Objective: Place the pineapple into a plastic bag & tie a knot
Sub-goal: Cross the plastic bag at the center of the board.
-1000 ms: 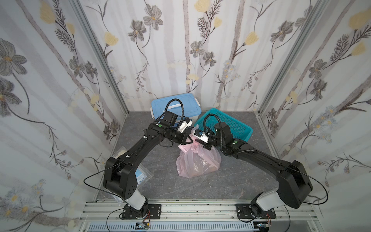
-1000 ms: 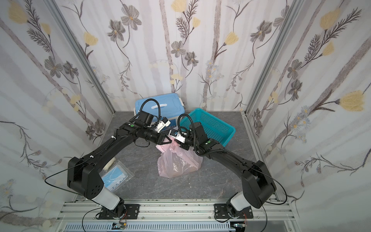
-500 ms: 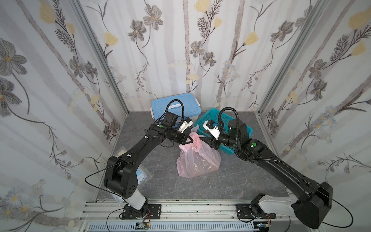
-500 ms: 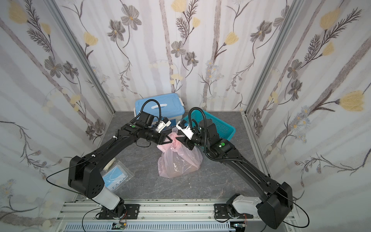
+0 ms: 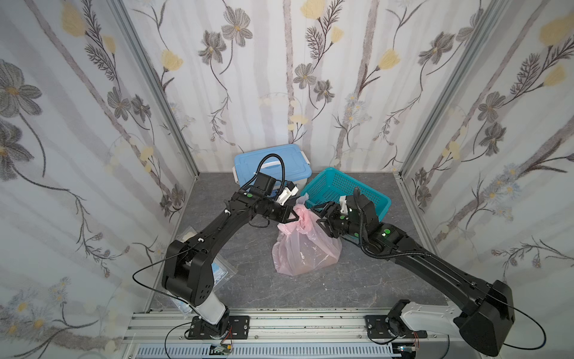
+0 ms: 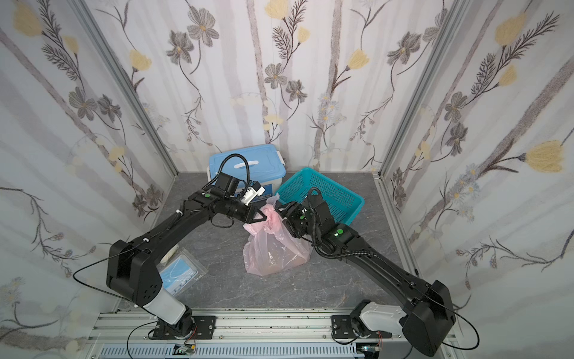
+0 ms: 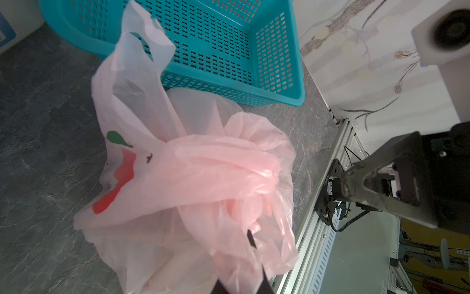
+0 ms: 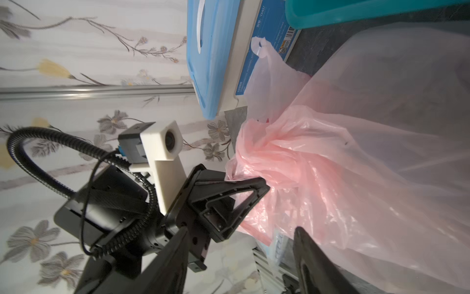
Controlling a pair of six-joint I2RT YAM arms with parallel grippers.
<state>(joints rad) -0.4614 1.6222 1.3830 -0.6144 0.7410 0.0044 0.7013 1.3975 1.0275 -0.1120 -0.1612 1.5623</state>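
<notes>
Upright stands the plastic bag (image 5: 306,245), neck skyward; left hand (image 5: 294,217) pinches it, right hand (image 5: 320,216) gapes, gripping nothing.

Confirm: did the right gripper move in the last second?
Yes. In a top view the right gripper has backed off the plastic bag top, shifting along the teal basket near rim toward its middle; its jaws now stand open.

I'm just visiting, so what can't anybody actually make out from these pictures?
- Contents of the plastic bag: in both top views, only a brownish blur through the pink film.
- Whether its top is tied: crumpled film hides that in every view.
- Left pincer tips: in the left wrist view, mostly buried under film.
- Mask packet: in a top view, mostly behind the left arm.
</notes>
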